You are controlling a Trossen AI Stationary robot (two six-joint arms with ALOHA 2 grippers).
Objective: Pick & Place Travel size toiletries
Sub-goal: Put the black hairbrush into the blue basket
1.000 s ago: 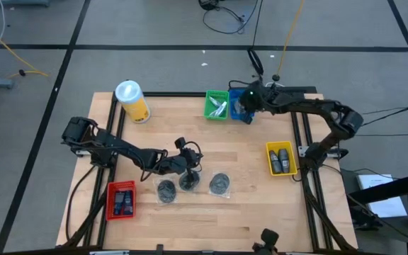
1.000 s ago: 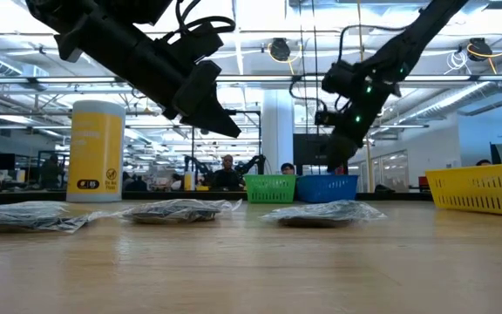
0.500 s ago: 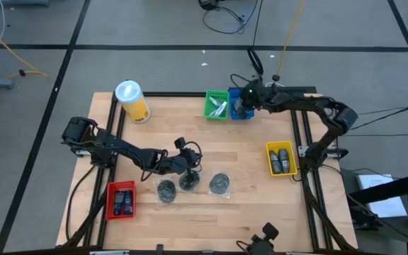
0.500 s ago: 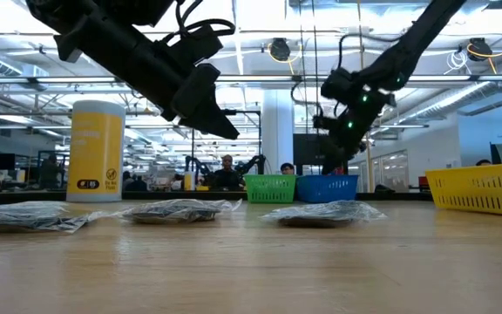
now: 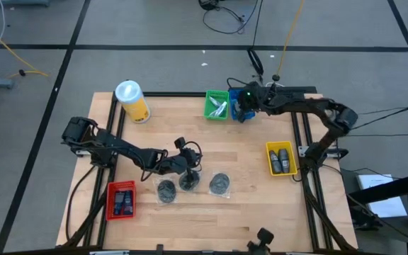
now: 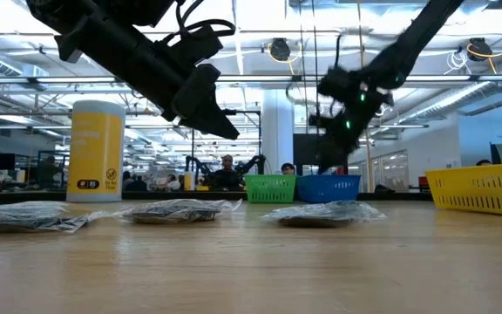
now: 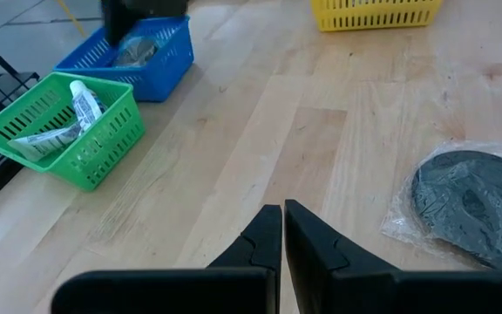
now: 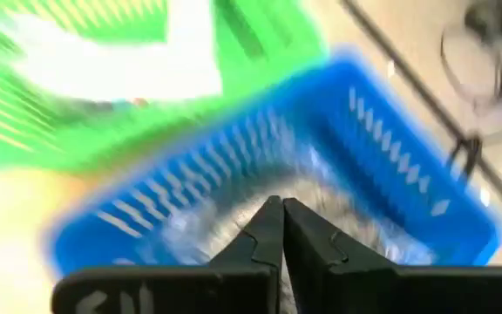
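Observation:
Three round dark-grey discs in clear wrap lie flat on the table: left (image 5: 166,190), middle (image 5: 188,183) and right (image 5: 220,184). My left gripper (image 5: 187,170) hangs shut and empty above the middle disc; in the left wrist view (image 7: 282,209) the right disc (image 7: 471,205) lies beside it. My right gripper (image 5: 239,108) is shut, pointing down over the blue tray (image 8: 408,174), above its rim in the low view (image 6: 325,161). A grey wrapped item (image 8: 234,228) lies in that tray.
A green tray (image 5: 217,105) with pale sachets stands next to the blue one. A yellow tray (image 5: 280,158) with dark bottles is at the right, and a red tray (image 5: 122,200) with dark tubes at the near left. A tall yellow canister (image 5: 133,101) is at the far left.
My right gripper has shifted a little toward the table's left over the blue tray, staying shut.

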